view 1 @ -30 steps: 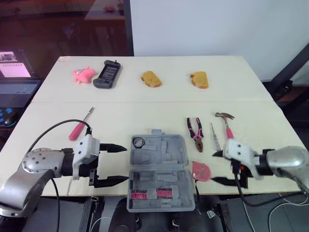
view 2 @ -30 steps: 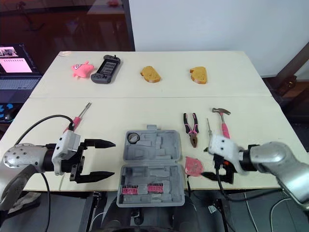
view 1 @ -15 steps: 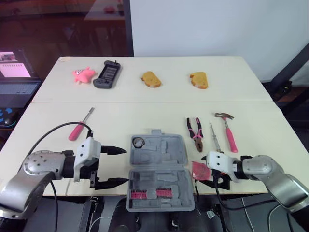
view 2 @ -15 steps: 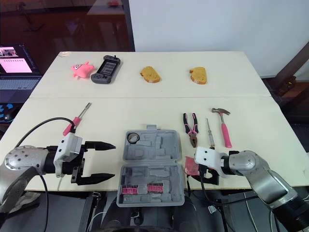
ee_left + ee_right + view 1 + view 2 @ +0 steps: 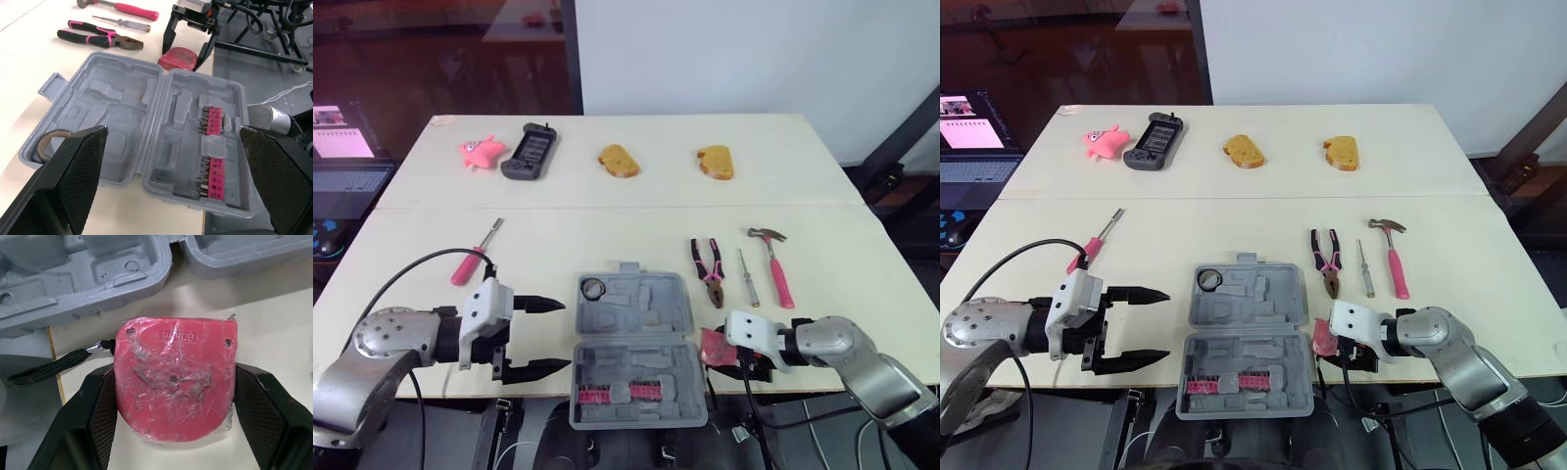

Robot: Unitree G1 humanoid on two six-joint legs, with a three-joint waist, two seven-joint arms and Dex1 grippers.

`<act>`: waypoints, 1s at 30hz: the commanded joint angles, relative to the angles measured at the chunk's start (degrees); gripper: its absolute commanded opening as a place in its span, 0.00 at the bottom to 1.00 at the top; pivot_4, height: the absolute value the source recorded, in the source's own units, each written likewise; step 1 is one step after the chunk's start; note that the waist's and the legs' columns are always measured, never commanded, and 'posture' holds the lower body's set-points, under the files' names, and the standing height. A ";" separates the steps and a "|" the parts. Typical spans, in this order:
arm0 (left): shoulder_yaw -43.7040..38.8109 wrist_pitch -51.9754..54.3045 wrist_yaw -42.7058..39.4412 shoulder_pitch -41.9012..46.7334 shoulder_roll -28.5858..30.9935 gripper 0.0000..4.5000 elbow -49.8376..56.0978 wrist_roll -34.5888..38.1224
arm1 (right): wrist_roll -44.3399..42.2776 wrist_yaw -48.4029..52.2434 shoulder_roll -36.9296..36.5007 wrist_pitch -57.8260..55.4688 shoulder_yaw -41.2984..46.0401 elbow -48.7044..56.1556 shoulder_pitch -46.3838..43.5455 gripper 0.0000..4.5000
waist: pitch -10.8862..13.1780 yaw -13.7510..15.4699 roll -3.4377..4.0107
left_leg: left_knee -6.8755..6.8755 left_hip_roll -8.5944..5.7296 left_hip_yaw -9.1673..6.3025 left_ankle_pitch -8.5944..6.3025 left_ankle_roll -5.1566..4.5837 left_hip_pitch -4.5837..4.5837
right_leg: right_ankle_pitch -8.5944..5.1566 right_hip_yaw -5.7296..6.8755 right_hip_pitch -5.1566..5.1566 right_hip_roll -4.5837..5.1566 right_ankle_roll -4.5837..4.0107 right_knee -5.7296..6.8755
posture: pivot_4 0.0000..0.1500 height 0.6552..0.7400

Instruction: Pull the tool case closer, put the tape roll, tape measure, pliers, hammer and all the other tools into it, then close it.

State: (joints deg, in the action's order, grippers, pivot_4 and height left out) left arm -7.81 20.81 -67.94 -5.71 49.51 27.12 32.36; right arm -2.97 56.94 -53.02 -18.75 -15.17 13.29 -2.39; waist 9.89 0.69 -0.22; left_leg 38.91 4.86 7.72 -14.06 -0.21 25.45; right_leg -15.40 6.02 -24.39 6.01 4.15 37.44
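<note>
Tool case [image 5: 646,315] lies open at the near edge of the table [image 5: 607,235], its bit-holder half overhanging the rim, and the tape roll [image 5: 594,288] sits in its far-left pocket. Just right of the case we see the tape measure [image 5: 176,377], with the right gripper [image 5: 185,49] pressing its fingers against both sides. Our left gripper [image 5: 565,335] hangs spread wide just left of the case, touching nothing. Pliers [image 5: 709,271], small screwdriver [image 5: 748,277] and hammer [image 5: 775,267] lie beyond the case's right corner, with bare table around them
</note>
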 commanded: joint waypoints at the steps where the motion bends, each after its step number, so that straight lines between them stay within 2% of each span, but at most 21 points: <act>1: -1.26 -0.69 0.12 1.01 0.53 1.00 0.52 0.45 | -1.46 2.15 -2.29 -4.05 2.69 3.24 -0.46 0.65 | 0.00 0.05 0.01 | 0.00 0.00 0.00 0.00 0.00 0.00 | 0.00 0.00 0.01 0.00 0.00 0.00 | 1.00 0.75; 5: -0.85 -1.02 0.41 1.64 -0.12 1.00 -0.34 0.14 | -4.40 4.51 -3.96 -10.48 4.43 8.59 -3.13 0.65 | 0.00 0.00 0.01 | 0.02 0.00 -0.01 0.00 0.00 0.00 | 0.00 0.00 0.02 0.01 0.00 0.00 | 1.00 0.75; 10: -1.34 -1.30 2.69 1.54 -2.57 1.00 -0.97 0.68 | -5.76 7.89 -6.16 -16.34 4.34 12.75 -12.61 0.65 | 0.01 -0.35 0.07 | 0.00 0.03 0.04 0.00 0.00 0.03 | 0.06 -0.01 0.04 0.00 0.03 0.08 | 1.00 0.75; 15: -1.67 -2.42 4.55 -0.57 -4.73 1.00 -0.72 -0.16 | -6.58 16.18 -7.74 -29.13 -4.08 12.66 -30.34 0.65 | 0.03 -0.46 0.11 | 0.01 0.03 0.03 0.00 0.00 0.03 | 0.03 -0.01 -0.12 0.01 -0.04 0.08 | 1.00 0.75; 17: -1.51 -3.40 5.50 -1.83 -5.62 1.00 -0.55 -0.96 | -5.07 20.48 -8.50 -30.14 -8.79 12.04 -36.20 0.65 | 0.03 -0.36 0.10 | -0.03 0.04 0.01 0.00 0.00 0.04 | 0.02 -0.01 -0.16 0.04 -0.05 0.06 | 1.00 0.75; 22: -1.33 -5.70 8.51 -4.23 -7.96 1.00 0.46 -2.91 | -0.24 24.81 -4.33 -27.79 -17.52 5.53 -47.54 0.65 | 0.03 -0.66 0.11 | 0.00 0.03 0.07 -0.01 -0.01 0.05 | 0.06 -0.01 -0.18 0.08 -0.09 0.06 | 1.00 0.75; 30: -4.27 -7.99 13.22 -12.32 -10.35 1.00 4.84 -3.91 | 10.46 20.62 5.90 -25.86 -26.75 -7.99 -53.45 0.65 | 0.02 -1.64 0.08 | 0.01 0.01 0.14 0.02 0.02 0.12 | 0.17 0.00 -0.08 0.10 0.10 0.27 | 1.00 0.75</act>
State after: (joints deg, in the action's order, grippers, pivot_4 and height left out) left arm -10.59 14.14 -55.38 -17.40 39.36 29.79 28.48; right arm 5.06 78.43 -47.55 -45.46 -42.20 6.43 -53.53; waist 9.91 -0.95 -0.14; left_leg 38.93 4.87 7.87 -14.02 -0.18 25.58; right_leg -15.23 6.01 -24.51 6.12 4.26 37.79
